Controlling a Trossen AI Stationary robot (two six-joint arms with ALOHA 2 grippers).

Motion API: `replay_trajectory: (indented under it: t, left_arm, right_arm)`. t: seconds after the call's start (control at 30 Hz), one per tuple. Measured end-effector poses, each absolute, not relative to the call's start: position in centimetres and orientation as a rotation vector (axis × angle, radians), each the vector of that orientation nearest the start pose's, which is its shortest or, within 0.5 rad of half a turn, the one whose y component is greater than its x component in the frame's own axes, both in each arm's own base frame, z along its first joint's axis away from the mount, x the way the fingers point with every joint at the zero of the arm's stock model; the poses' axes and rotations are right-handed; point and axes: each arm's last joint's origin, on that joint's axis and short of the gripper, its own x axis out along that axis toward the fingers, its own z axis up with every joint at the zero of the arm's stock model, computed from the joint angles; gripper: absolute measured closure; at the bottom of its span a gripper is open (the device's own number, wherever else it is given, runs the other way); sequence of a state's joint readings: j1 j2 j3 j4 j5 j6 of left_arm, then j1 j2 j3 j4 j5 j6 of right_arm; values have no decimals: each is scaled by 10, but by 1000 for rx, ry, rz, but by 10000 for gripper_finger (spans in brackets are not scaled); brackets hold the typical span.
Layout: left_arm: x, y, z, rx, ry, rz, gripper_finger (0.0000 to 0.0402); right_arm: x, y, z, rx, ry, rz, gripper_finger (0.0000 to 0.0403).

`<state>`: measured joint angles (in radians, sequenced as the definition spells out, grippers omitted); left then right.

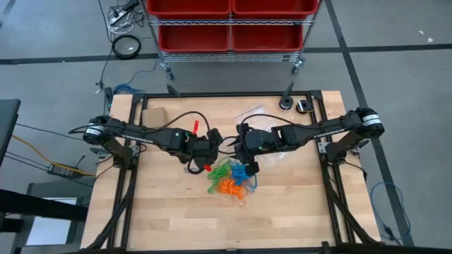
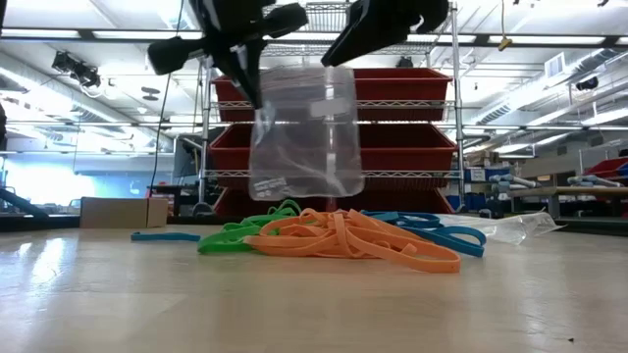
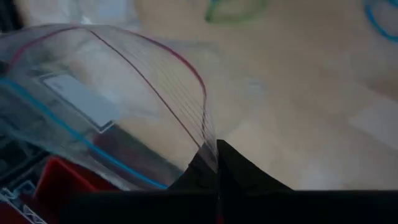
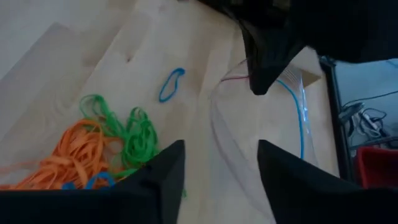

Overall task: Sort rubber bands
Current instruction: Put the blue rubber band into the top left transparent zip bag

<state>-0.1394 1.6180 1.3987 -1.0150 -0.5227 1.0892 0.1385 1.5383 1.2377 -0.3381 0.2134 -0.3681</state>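
Our left gripper [image 3: 216, 163] is pressed together on the rim of a clear zip bag [image 2: 304, 132], holding it in the air near the table's centre; our right gripper [image 4: 221, 163] is spread with nothing in it, just beside the bag at its three o'clock. The wooden table [image 1: 296, 212] has plenty of bare room toward six o'clock, its edges well away. A second clear bag [image 2: 515, 227] lies flat at the far right of the low view. The rubber bands [image 1: 229, 180] sit in a mixed heap of orange, green and blue, and we place them near five o'clock from the left gripper and seven o'clock from the right, in the high view. We judge the right gripper nearer and free to pick. One blue band [image 4: 171, 84] lies apart from the heap.
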Motion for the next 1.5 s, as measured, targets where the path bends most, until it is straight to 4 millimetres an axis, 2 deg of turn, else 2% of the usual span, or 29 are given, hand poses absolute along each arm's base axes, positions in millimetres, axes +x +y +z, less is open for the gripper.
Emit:
replay_trajectory:
  t: [0.17, 0.4, 0.53, 0.7, 0.8, 0.93, 1.03, 1.17, 1.37, 1.5]
  left_arm:
    - [305, -28, 282, 1290, 1378, -349, 401]
    - [280, -25, 273, 1167, 1565, -331, 401]
    - [262, -27, 264, 1113, 1581, -338, 401]
    - [242, -31, 257, 1089, 1580, -316, 401]
    - [235, -35, 255, 1077, 1569, -301, 401]
    - [230, -39, 257, 1064, 1560, -308, 401]
    - [228, -40, 258, 1059, 1558, -302, 401]
    - [223, -41, 262, 1037, 1552, -279, 401]
    - [213, -39, 272, 1031, 1526, -266, 401]
    - [208, -38, 278, 1007, 1508, -231, 401]
  right_arm:
    - [337, 46, 295, -466, 630, 55, 199]
    - [330, 54, 286, -428, 724, 68, 229]
    - [328, 51, 265, -353, 721, 58, 241]
    - [332, 50, 225, -244, 499, 69, 243]
    - [349, 52, 201, -236, 390, 58, 243]
    - [388, 60, 157, -260, 468, 99, 245]
    - [418, 68, 138, -293, 531, 104, 245]
    - [445, 69, 142, -275, 525, 78, 249]
    - [470, 59, 141, -143, 543, 68, 249]
    - [478, 61, 117, -127, 632, 65, 250]
